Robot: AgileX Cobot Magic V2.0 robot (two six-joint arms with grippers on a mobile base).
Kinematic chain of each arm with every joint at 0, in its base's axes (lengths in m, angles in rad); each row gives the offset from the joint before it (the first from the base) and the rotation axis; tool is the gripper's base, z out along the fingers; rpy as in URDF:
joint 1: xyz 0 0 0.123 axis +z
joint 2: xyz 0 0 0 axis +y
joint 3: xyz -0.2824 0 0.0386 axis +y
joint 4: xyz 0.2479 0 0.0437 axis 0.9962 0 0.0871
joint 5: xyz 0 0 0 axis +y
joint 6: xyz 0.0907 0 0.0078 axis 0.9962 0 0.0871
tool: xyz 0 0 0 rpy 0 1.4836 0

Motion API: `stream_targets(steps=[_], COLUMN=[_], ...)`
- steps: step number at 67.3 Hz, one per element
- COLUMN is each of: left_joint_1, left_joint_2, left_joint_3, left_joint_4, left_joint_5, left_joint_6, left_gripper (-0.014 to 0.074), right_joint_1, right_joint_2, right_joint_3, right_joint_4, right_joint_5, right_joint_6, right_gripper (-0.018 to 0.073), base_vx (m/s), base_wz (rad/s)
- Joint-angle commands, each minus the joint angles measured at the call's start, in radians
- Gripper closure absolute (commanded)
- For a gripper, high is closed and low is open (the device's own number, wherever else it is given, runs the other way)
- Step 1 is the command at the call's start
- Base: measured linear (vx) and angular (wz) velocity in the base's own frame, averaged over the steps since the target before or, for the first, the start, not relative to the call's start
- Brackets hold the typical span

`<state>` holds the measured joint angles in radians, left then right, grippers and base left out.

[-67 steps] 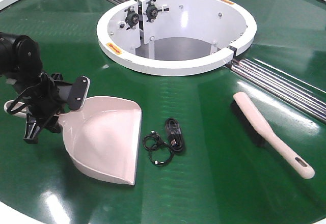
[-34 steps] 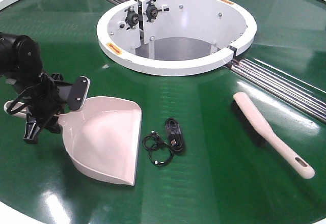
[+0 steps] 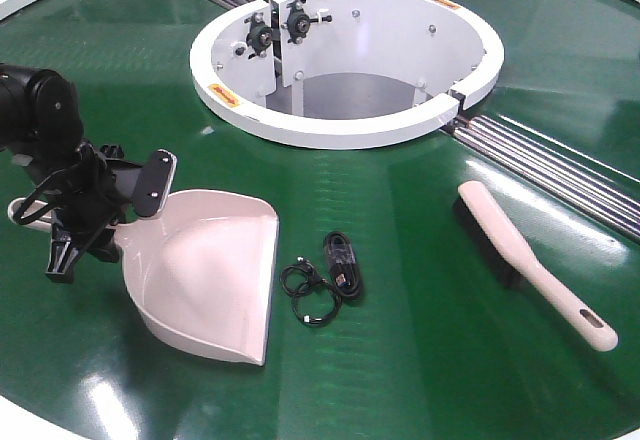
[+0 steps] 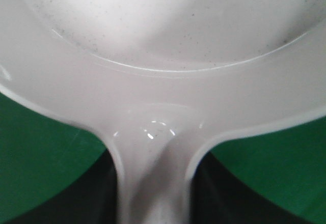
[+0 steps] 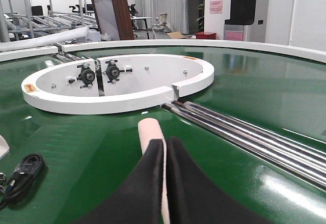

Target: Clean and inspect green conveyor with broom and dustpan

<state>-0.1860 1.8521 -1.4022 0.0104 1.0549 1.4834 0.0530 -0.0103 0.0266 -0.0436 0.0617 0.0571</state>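
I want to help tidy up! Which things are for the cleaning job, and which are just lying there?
For the job: green conveyor, dustpan, broom.
Just lying about: black cables beside the dustpan, maybe mess to sweep.

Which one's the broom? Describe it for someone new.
On the green conveyor, look right of the white hub, beside the metal rollers. The broom is the slim pale stick with black bristles; the same-coloured dustpan is a wide scoop.
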Motion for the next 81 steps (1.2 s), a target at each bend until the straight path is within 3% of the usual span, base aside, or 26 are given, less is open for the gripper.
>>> stream_targets(steps=[1, 7, 13, 34, 58, 70, 81], left_joint_1=[-0.011, -0.011, -0.011, -0.011, -0.011, -0.011, -0.011], left_joint_2=[-0.046, -0.046, -0.046, -0.046, -0.046, -0.046, -0.046], left_joint_3=[-0.024, -0.024, -0.024, -0.024, -0.024, -0.024, -0.024], left_joint_4=[-0.01, -0.017, -0.02, -0.022, -0.022, -0.022, -0.022], left_joint_5=[0.018, 0.018, 0.018, 0.018, 0.023, 0.023, 0.026], left_joint_6=[0.015, 0.015, 0.015, 0.015, 0.015, 0.015, 0.015], left_gripper=[0.0604, 0.0604, 0.0604, 0.0604, 0.0604, 0.0604, 0.0604], right_joint_1=[0.001, 0.002, 0.002, 0.002, 0.002, 0.002, 0.002], right_joint_2=[-0.018, -0.016, 0.027, 0.416, 0.611, 0.689, 0.764], right_joint_3=[0.018, -0.016, -0.112, -0.54, -0.58, -0.663, -0.749], right_joint_4=[0.009, 0.025, 0.02, 0.065, 0.064, 0.015, 0.01], right_joint_5=[-0.155, -0.233, -0.202, 0.271, 0.317, 0.444, 0.501], right_joint_6=[0.012, 0.027, 0.004, 0.001, -0.003, -0.046, -0.126], right_gripper=[0.0569, 0.0569, 0.0569, 0.0569, 0.0544, 0.0382, 0.0099], base_vx=[0.0, 0.0, 0.0, 0.0, 0.0, 0.0, 0.0], base_wz=[0.0, 0.0, 0.0, 0.0, 0.0, 0.0, 0.0])
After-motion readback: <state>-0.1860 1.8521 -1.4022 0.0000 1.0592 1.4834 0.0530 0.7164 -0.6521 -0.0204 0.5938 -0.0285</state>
